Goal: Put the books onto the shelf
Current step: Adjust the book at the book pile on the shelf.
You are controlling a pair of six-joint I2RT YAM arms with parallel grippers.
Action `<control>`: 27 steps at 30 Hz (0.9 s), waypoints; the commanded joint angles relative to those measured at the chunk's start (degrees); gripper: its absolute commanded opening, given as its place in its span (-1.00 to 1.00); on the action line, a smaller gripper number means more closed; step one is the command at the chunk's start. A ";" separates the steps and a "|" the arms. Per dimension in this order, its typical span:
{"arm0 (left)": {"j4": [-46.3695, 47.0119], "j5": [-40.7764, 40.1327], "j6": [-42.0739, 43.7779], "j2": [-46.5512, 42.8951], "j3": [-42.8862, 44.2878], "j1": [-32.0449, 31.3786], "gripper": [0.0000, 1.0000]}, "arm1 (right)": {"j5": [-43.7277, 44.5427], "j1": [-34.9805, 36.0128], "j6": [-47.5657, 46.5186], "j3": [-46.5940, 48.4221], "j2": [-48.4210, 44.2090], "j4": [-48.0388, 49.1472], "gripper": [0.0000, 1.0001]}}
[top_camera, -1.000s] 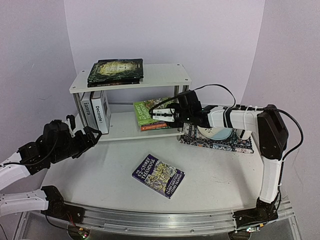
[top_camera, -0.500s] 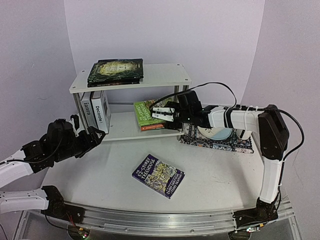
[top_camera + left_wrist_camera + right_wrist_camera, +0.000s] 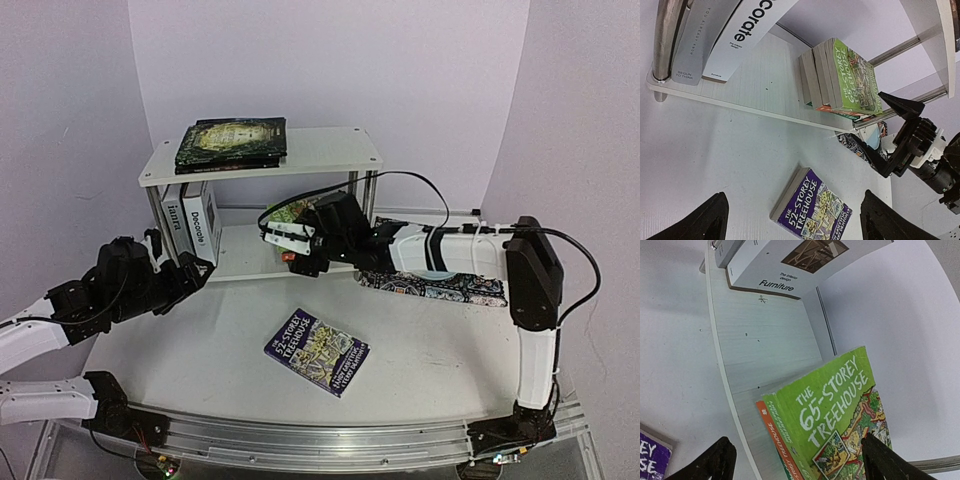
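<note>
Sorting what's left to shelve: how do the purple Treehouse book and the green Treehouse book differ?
Place: the purple book lies on the table; the green book is on the lower board of the shelf.
Support: the purple book lies alone; the green book tops a small stack.
Title: the purple book reads 52-Storey, the green book 65-Storey.
Both lie flat, cover up.

From above and behind, we are looking down and forward at the shelf (image 3: 330, 150), far enough back to take in all of it. Our left wrist camera is looking from the shelf's front-left, tilted (the boards run slantwise). The right one is peering close at its lower board (image 3: 765, 350). Both wrist views are sharing the green book (image 3: 840, 405) there.
</note>
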 commanded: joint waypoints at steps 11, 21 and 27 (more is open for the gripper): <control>3.16 0.75 0.63 -0.64 0.85 0.12 0.85 | 7.84 0.81 7.09 8.85 8.03 4.11 0.58; 3.69 0.95 0.79 0.23 0.86 0.12 0.86 | 10.03 0.69 5.43 9.63 8.98 5.34 0.16; 3.98 1.12 0.90 0.99 0.94 0.12 0.86 | 11.24 0.48 3.61 10.05 9.45 5.69 0.06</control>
